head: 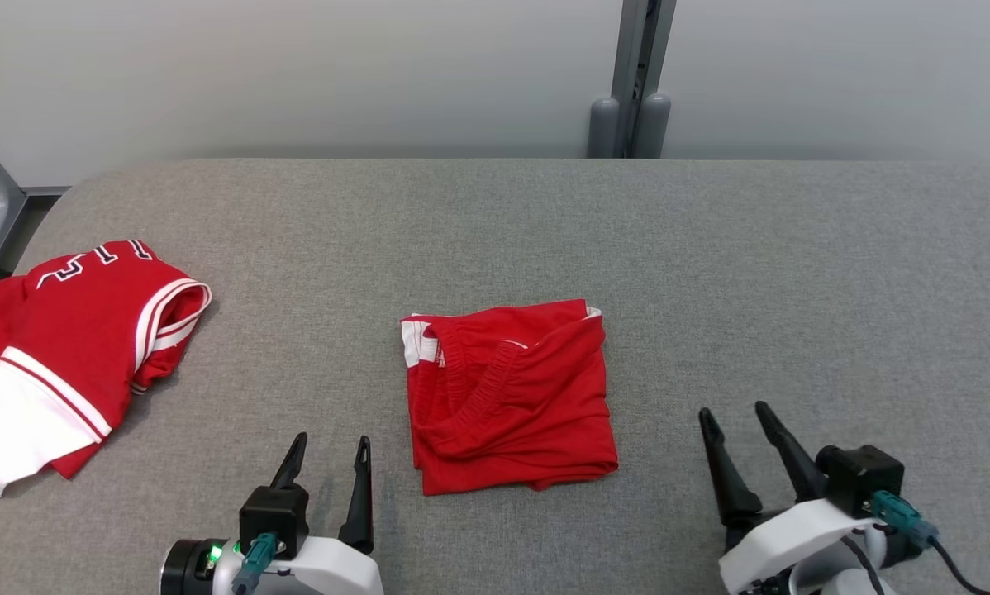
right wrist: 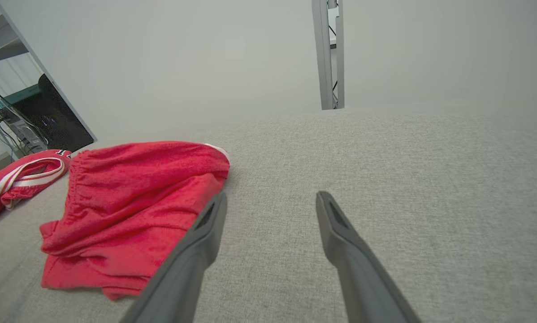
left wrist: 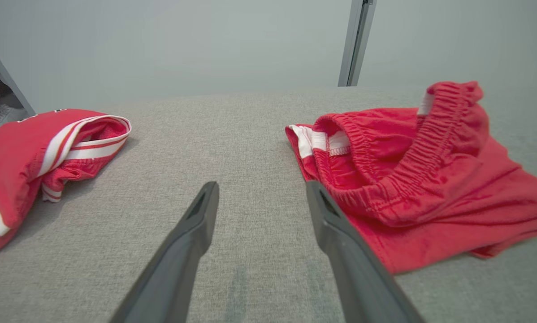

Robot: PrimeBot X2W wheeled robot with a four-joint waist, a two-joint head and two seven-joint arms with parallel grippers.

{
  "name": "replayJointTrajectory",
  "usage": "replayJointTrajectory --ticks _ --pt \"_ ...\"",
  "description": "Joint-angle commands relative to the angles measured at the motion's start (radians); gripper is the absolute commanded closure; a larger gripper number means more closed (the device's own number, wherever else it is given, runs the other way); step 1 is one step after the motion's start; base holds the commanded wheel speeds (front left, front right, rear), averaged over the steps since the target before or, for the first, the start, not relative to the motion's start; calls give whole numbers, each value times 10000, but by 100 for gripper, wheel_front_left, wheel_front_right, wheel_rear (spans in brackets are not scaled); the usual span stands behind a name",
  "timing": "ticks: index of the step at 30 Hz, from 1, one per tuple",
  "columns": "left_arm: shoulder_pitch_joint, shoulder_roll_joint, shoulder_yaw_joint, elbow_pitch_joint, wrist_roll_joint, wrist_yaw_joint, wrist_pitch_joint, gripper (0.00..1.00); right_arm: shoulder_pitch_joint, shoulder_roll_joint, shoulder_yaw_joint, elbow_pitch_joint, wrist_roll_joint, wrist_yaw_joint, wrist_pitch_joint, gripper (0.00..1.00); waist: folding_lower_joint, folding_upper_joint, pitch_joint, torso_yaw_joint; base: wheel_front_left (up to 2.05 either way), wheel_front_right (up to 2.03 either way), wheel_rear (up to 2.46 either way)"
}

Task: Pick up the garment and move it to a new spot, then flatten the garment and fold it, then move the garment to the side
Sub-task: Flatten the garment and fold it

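At the far left of the grey fabric-covered table [head: 792, 273] lies the garment [head: 73, 330], a red T-shirt with a white sleeve, red-and-white striped trim and dark lettering. It is bunched and loosely folded, and its white part reaches the left edge of the head view. Right of it and nearer the robot, the left gripper [head: 332, 438] hovers low over bare cloth with its two dark fingers spread wide and nothing between them. It is well apart from the T-shirt. Just right of that gripper, in the middle of the table, a smaller red garment [head: 511, 405] lies folded into a rough square, with a gathered elastic edge and a bit of white trim showing on top. Further right, the right gripper [head: 732, 408] is equally wide open and empty above bare table. A grey post [head: 631, 83] stands behind the table's far edge.
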Motion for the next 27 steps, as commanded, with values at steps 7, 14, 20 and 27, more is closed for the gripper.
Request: replayJointTrajectory --ticks 7,14,20,27 --pt "-130 40 -200 -42 -235 -60 -16 0 -1038 -37 2055 -30 1036 1 -44 0 0 0 196 363 0 0 0" --pt "-234 38 -513 1 -511 -94 -16 0 -2562 -43 3292 1330 1438 1 -28 0 0 0 324 1034 0 0 0" --pt "-35 38 -569 1 -669 -98 -16 0 -3341 -50 3730 2842 1775 1 15 0 0 0 424 1451 0 0 0" --pt "52 38 -604 -175 -906 0 -16 0 -4047 -42 3984 4234 1884 1 167 50 0 0 674 1792 0 0 0"
